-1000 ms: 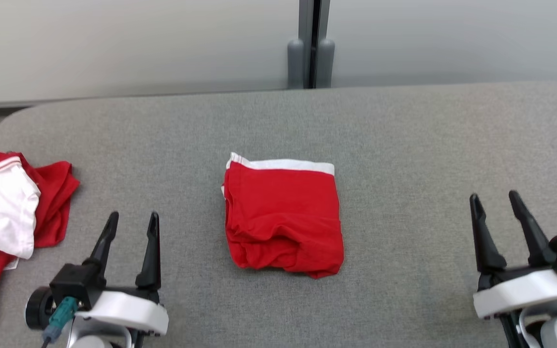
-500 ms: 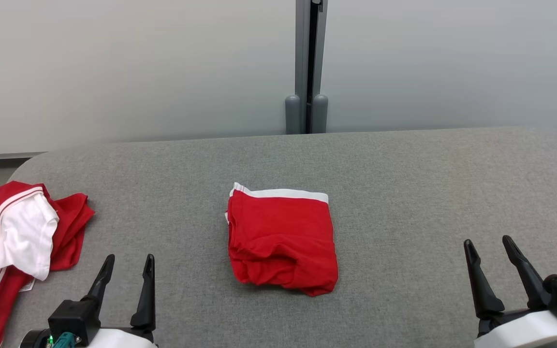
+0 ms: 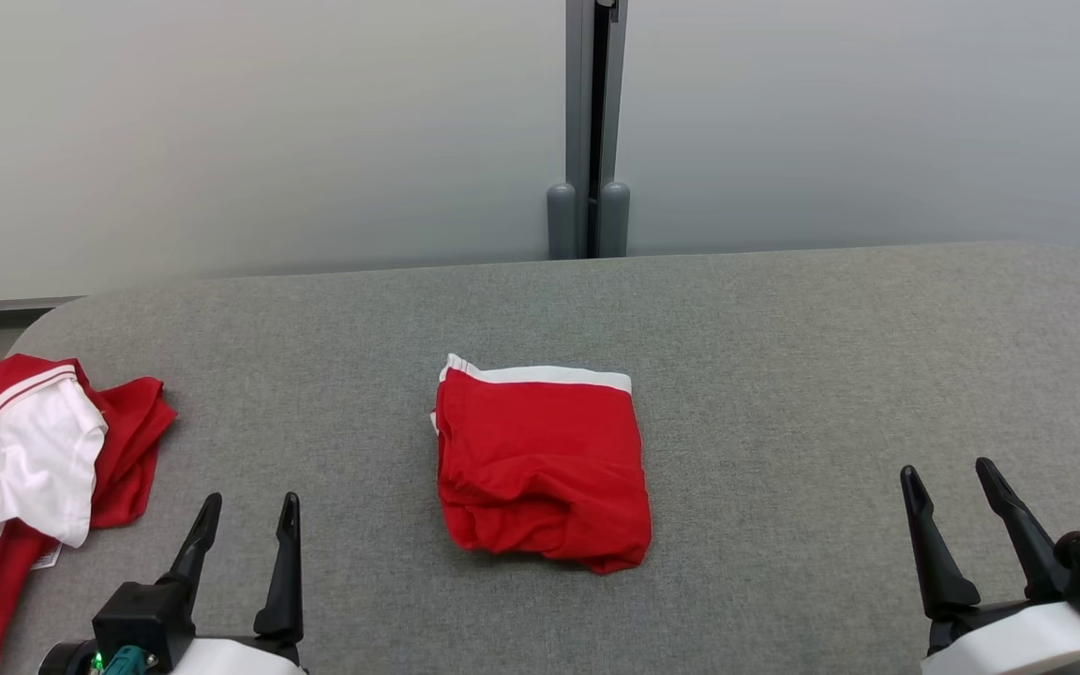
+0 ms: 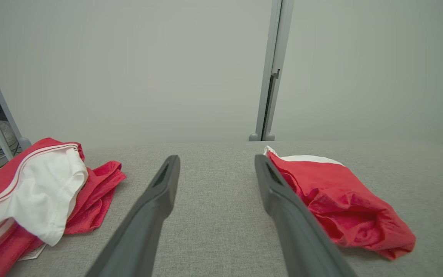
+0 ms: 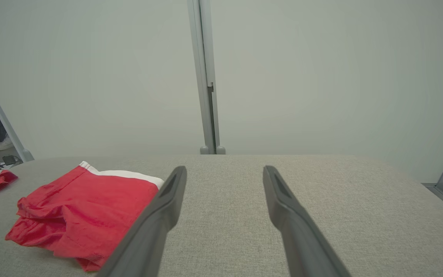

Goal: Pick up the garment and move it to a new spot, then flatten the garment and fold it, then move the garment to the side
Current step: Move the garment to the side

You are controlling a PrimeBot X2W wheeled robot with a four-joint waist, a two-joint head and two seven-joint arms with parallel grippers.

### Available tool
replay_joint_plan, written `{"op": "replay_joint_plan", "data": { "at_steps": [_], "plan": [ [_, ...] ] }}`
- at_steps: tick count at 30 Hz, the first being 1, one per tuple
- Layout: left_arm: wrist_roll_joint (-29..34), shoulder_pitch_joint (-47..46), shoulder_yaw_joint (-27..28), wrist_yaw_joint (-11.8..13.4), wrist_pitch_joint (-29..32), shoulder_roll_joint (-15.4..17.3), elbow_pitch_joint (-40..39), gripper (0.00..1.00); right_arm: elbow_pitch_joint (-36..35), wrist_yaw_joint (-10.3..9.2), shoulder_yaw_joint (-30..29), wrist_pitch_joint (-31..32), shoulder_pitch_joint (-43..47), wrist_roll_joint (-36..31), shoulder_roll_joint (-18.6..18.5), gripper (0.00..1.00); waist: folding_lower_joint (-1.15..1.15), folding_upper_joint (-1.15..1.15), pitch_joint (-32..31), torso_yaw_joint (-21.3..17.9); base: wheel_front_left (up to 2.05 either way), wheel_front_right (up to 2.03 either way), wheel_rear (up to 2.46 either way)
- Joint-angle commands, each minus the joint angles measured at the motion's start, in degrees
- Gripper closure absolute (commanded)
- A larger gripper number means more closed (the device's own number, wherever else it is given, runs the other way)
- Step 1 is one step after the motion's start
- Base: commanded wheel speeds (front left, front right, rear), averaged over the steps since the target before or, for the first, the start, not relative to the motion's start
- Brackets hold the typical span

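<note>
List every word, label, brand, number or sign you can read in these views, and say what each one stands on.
No text here can be read.
On the small white tag at the edge of the crumpled red and white clothes: any print is too small and blurred to read.
On the folded red garment: no print or label shows.
On the grey table: no markings.
</note>
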Motion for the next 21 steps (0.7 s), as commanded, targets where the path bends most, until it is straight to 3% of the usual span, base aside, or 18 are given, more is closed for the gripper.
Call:
{"op": "replay_joint_plan", "data": {
  "at_steps": [1,14,21],
  "plan": [
    [-0.2,0.3,0.0,0.3,0.0,0.3,-0.2,0.0,-0.2,-0.02,0.0,-0.1,0.1,-0.1,-0.2,0.0,0.0,0.0,0.0,0.0,0.0,0.0,0.0],
    [-0.1,-2.5,-0.8,0.6,-0.3,0.5,-0.7,0.0,1.6,-0.02,0.0,-0.3,-1.5,0.5,-0.2,0.0,0.0,0.0,1.7,1.3,0.0,0.0,0.0],
    [-0.2,-10.5,-2.1,-0.3,-2.2,-0.8,-0.8,0.0,6.7,-0.02,3.7,-1.0,-9.2,2.3,-1.1,0.0,0.0,0.0,10.6,6.0,0.0,0.0,0.0]
  ]
}}
